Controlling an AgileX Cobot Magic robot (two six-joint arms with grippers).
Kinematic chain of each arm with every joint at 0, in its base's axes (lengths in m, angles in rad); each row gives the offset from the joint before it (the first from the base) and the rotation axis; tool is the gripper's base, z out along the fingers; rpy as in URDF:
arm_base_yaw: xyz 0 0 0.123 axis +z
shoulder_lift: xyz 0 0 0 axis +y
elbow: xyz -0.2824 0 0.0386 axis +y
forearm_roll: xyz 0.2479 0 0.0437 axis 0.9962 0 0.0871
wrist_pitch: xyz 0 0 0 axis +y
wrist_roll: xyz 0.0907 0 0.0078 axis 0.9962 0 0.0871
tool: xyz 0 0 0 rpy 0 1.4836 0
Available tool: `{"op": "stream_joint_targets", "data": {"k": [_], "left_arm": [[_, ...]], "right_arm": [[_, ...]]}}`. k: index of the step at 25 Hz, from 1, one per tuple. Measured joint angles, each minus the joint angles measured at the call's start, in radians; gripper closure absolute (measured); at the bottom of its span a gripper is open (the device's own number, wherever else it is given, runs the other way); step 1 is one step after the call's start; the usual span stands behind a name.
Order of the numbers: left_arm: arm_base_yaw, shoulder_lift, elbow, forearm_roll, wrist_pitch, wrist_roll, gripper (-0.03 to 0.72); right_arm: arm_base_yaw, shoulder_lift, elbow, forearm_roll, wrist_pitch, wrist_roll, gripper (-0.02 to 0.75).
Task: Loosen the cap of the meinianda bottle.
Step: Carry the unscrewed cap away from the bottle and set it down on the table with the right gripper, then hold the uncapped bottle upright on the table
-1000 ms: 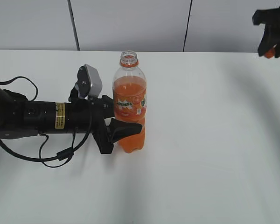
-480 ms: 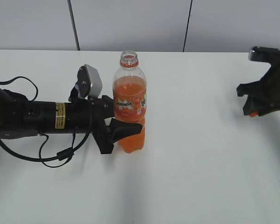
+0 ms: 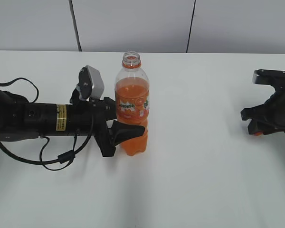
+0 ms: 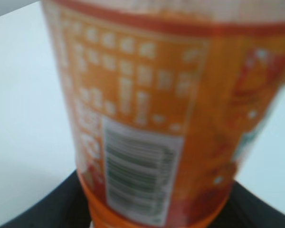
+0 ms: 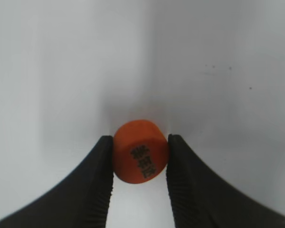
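Since the earlier frames, the right gripper (image 3: pixel 257 129) has been lowered from high at the table's far right corner to just above the tabletop near the right edge, with the cap (image 5: pixel 140 157) carried along; the left arm (image 3: pixel 38 118) and the bottle (image 3: pixel 131 107) have not been shifted.

The cap is already off the bottle, whose neck is seen open at the top, so the loosening itself is judged done and the cap is probably being set down well apart from the bottle. In the right wrist view the cap is pinched between the two dark fingers (image 5: pixel 102 175), which are closed to the cap's width and touch its ribbed sides, its marked top turned toward the camera. Whether it already rests on the table (image 3: pixel 204 180) cannot be told; only a sliver of orange is seen under the gripper in the exterior view.

The bottle stands upright near the middle of the table, toward the far edge. It is clamped low on its body, below the label band, by the left gripper (image 3: pixel 126 133), presumably so that it is kept from turning or tipping. In the left wrist view the blurred label (image 4: pixel 142 142), dark finger edges at both lower corners and the white tabletop on both sides are shown.

The left arm lies nearly level, reaching in from the left edge. The right arm is bent downward, its gripper pointed at the tabletop.
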Motion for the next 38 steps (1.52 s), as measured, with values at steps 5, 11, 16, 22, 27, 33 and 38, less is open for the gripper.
{"op": "stream_joint_targets", "data": {"k": [5,11,16,22,27,33,38], "left_arm": [[0.0,0.0,0.0,0.0,0.0,0.0,0.295],[0.0,0.0,0.0,0.0,0.0,0.0,0.295],[0.0,0.0,0.0,0.0,0.0,0.0,0.295],[0.0,0.0,0.0,0.0,0.0,0.0,0.295],[0.0,0.0,0.0,0.0,0.0,0.0,0.295],[0.0,0.0,0.0,0.0,0.0,0.0,0.295],[0.0,0.0,0.0,0.0,0.0,0.0,0.295]], "right_arm": [[0.0,0.0,0.0,0.017,-0.018,-0.003,0.455],[0.0,0.0,0.0,0.019,-0.02,-0.004,0.157],[0.0,-0.014,0.002,0.044,-0.014,-0.014,0.153],[0.009,-0.111,0.002,0.051,0.058,-0.02,0.153],[0.01,-0.207,0.002,0.052,0.159,-0.029,0.153],[0.01,-0.281,0.002,0.052,0.208,-0.03,0.153],[0.01,-0.292,0.002,0.053,0.246,-0.032,0.153]]}}
